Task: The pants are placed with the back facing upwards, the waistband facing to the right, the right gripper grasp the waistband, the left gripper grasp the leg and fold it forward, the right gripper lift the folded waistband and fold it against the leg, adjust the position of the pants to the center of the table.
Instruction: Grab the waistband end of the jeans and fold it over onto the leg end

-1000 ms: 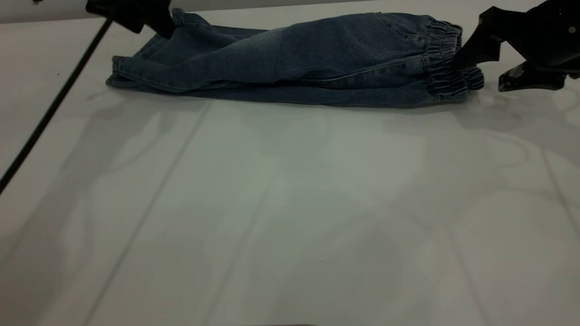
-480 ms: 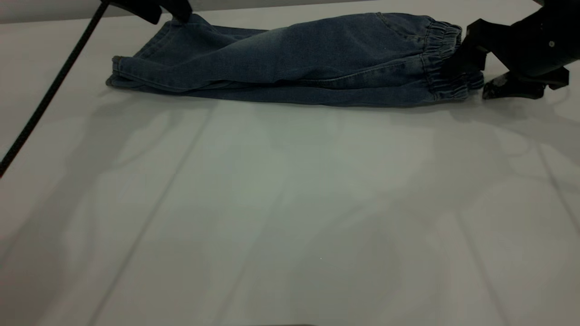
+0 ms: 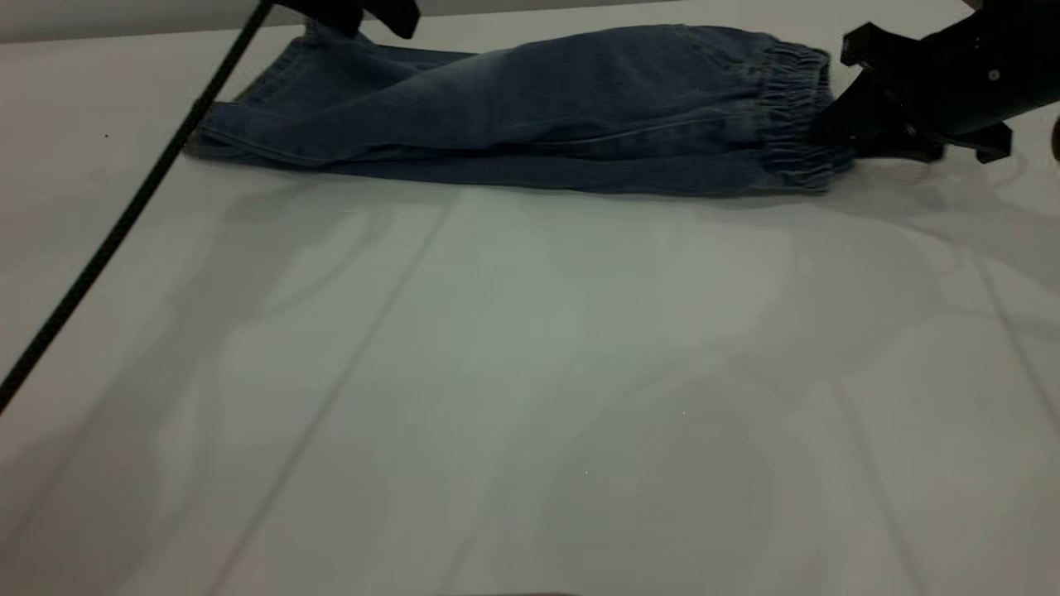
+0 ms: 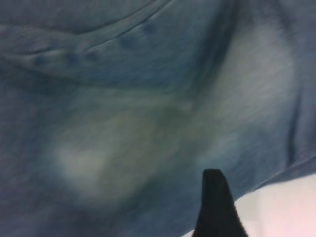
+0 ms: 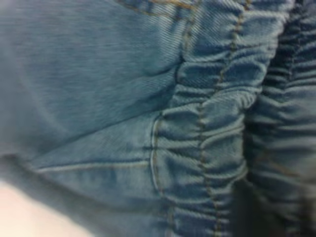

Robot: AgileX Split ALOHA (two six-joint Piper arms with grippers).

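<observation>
The blue denim pants [image 3: 530,108] lie folded lengthwise along the far side of the white table [image 3: 530,372]. The leg ends [image 3: 240,136] point left and the gathered waistband [image 3: 795,116] points right. My right gripper [image 3: 832,139] is at the waistband's right edge, shut on it. That elastic waistband [image 5: 212,123] fills the right wrist view. My left gripper [image 3: 373,15] hovers at the top edge of the view, just above the far leg hem. The left wrist view shows close denim with a faded pale patch [image 4: 98,158].
A thin black cable [image 3: 124,223] trails from the left gripper diagonally across the table's left side to the near left edge. The table's far edge [image 3: 124,29] runs just behind the pants.
The right gripper slid left onto the waistband and its fingers came together, nudging the pants slightly left. The left gripper rose off the leg hem and moved right; its cable swung along.
</observation>
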